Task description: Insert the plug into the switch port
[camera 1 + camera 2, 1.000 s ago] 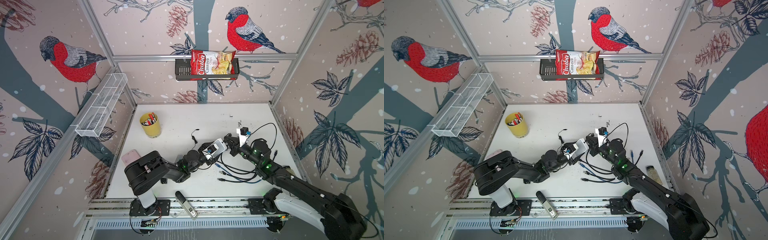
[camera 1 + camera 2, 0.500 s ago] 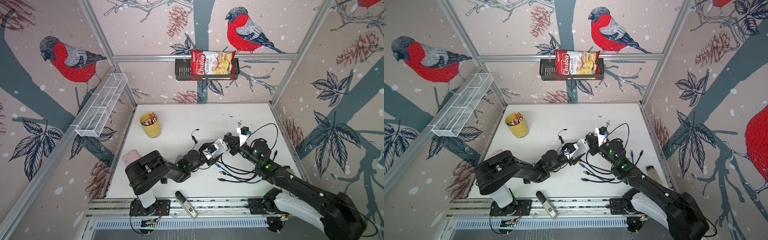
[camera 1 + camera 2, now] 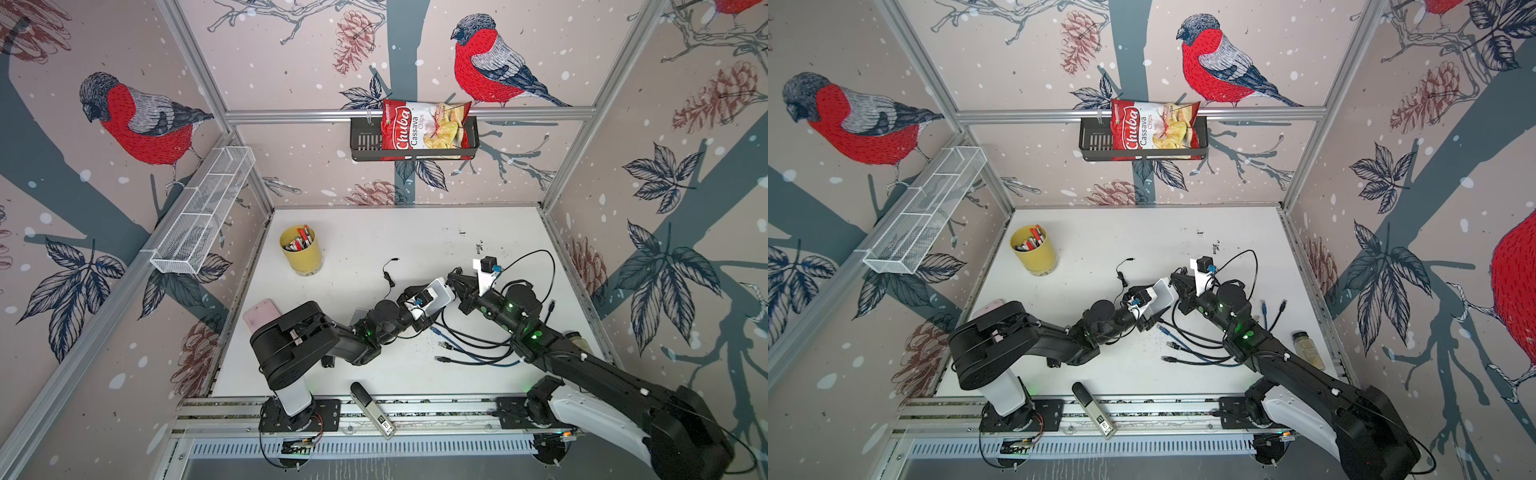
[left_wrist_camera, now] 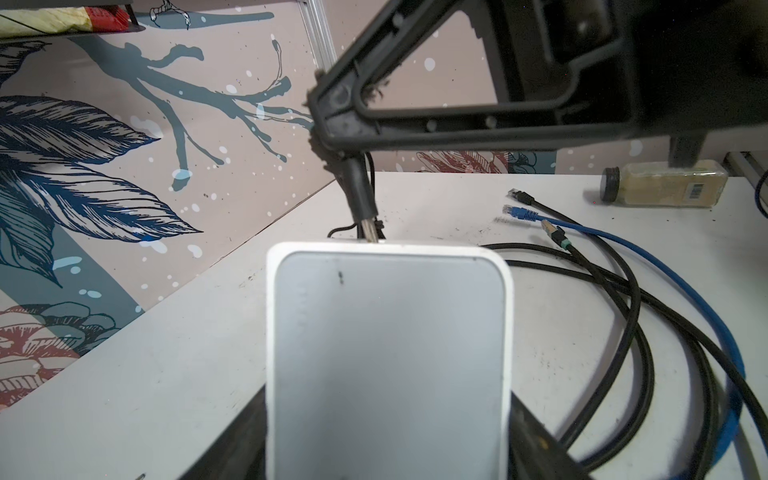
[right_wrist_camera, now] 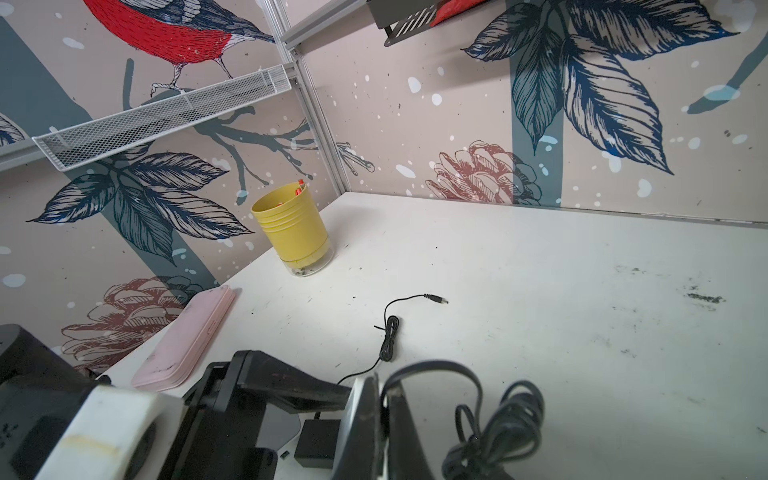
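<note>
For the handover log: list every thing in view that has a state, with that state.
switch, held in left gripper
plug, pinched in right gripper, tip at the switch's edge, not fully in
left gripper, shut on switch
right gripper, shut on plug
yellow cup, upright, holding markers
bottle, capped, lying on its side
network cables, unplugged, lying loose

The network switch (image 4: pixel 388 353) is sitting clamped between the dark fingers (image 4: pixel 536 432) of the left gripper (image 4: pixel 388 399). The right gripper (image 4: pixel 332 141) is pinching a black plug (image 4: pixel 360 195), whose metal tip is meeting the switch's far edge, possibly entering a port hidden from here. A blue Ethernet cable (image 4: pixel 648 266) and black cables (image 4: pixel 623 291) are lying beside it on the table (image 4: pixel 166 353).
</note>
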### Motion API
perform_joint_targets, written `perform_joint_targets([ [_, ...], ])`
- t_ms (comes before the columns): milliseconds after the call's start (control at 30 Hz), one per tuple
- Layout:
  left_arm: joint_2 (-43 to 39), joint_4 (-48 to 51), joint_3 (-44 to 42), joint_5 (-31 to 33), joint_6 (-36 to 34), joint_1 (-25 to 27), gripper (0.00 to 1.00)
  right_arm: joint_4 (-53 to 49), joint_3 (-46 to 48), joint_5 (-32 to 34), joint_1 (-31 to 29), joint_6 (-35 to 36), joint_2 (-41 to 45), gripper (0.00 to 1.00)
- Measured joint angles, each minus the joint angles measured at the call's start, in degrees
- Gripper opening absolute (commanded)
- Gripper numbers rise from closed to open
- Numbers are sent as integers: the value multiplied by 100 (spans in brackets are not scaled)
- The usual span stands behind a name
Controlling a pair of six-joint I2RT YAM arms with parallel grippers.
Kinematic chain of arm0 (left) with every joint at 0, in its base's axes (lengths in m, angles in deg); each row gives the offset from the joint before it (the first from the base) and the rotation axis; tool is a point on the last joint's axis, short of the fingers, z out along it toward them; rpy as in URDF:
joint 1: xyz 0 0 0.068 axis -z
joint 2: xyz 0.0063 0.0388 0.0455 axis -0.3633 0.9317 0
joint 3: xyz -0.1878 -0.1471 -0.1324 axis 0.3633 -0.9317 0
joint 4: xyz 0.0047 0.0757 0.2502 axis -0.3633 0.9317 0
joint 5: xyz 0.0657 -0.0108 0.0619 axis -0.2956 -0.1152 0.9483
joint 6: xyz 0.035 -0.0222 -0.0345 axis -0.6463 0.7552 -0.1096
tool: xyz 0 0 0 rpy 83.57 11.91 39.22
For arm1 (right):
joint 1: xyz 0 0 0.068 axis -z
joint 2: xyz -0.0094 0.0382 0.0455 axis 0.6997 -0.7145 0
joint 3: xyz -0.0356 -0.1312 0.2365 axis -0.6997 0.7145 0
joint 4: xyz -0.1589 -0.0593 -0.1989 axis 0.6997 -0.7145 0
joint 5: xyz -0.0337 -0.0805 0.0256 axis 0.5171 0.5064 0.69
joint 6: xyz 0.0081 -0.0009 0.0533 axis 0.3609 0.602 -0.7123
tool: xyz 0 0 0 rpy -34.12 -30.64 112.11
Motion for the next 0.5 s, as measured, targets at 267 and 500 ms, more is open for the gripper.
perform_joint_targets([
  [267,-28,48,-4,11,96,0,0,177,120,162,-55,-33,-28,0],
  [500,-55,-4,-7,-35,256,4,0,391,258,411,-70,-146,24,0],
])
